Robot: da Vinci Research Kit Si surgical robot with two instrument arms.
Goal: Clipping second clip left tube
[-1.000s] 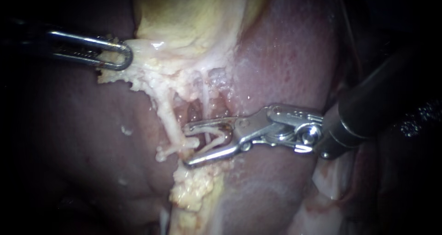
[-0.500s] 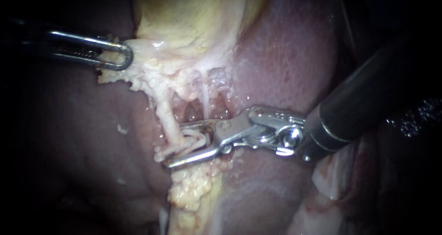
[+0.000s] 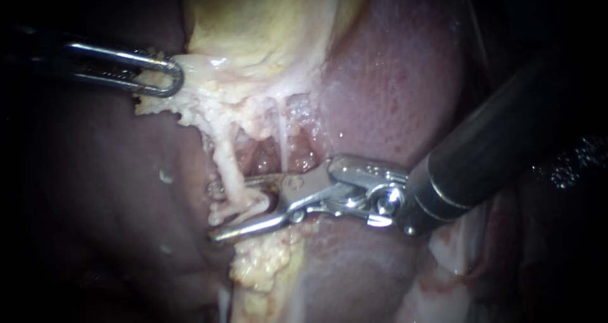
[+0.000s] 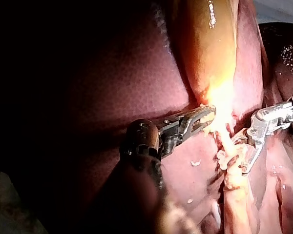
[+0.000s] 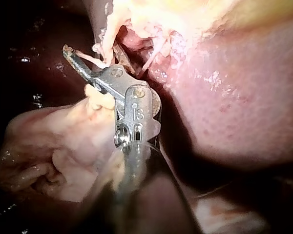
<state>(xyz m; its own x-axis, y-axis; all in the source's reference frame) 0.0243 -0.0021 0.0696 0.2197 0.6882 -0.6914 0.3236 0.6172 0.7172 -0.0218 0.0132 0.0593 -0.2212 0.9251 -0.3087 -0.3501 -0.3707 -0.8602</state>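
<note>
- The left tube (image 3: 229, 168) runs down from the pale tissue (image 3: 209, 104) under the gallbladder (image 3: 253, 19) and crosses the gap between the jaws of the right instrument (image 3: 214, 211).
- A white clip (image 3: 265, 199) sits between those jaws and touches both. The jaws stand apart around it, one on each side of the tube.
- By my reading, the clip is placed around the tube but not yet squeezed shut. Closing the jaws and backing out are left to do.
- I cannot make out another clip on this tube. The pale lump at its lower end is too unclear to name.
- The thin right tube (image 3: 282, 139) runs down to the upper jaw. I cannot tell whether it lies clear of the jaws.
- The left instrument (image 3: 172, 76) has its jaws clamped on the pale tissue, well away from the clip, and holds it out to the side.
- The liver (image 3: 392, 76) lies around and under all of this, with a lump of fat (image 3: 266, 259) just below the lower jaw.
- No container shows in any view.
</note>
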